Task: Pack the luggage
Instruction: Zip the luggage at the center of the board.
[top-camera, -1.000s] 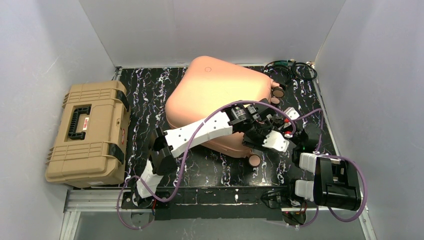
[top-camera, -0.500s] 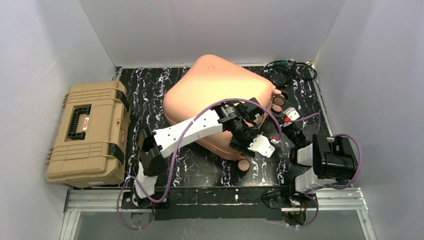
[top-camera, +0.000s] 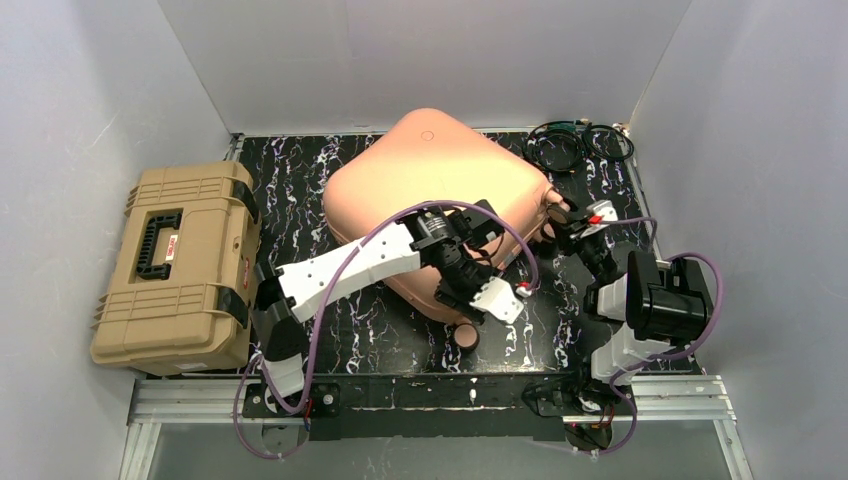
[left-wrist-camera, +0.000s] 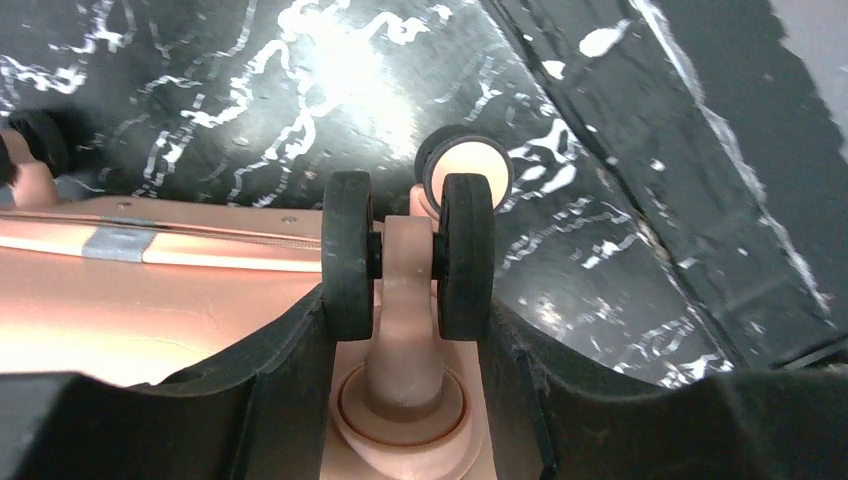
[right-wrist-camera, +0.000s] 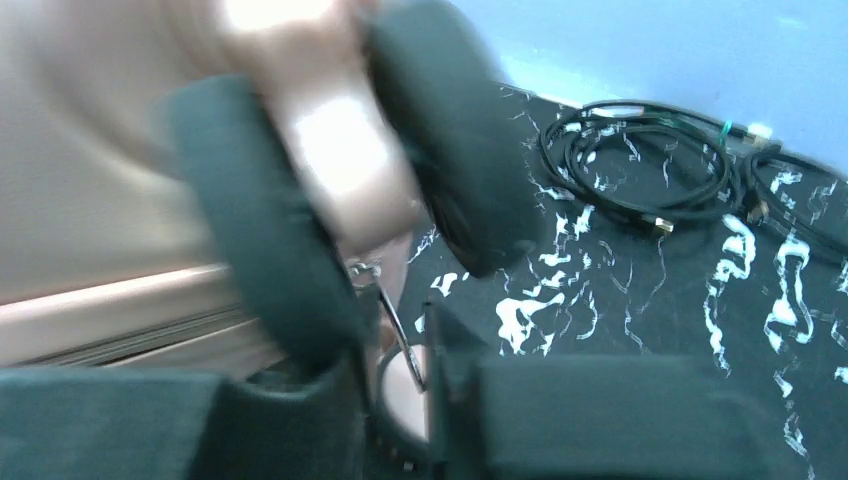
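Luggage (top-camera: 430, 180) lid-down, shell up, mid-table (top-camera: 300, 180) — contents hidden, so packing progress is unclear; probably only positioning so far. Left gripper (left-wrist-camera: 405, 330) pinches a caster wheel (left-wrist-camera: 348, 255); right gripper (top-camera: 572, 222) blurred — grip untellable.

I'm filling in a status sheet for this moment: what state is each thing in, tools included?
luggage: closed, lying flat on the table.
toolbox: lid shut, lying flat.
cables: coiled, at the table's far right corner.
left tool: closed around a luggage wheel.
right tool: by the luggage's right corner; blurred, slightly open.
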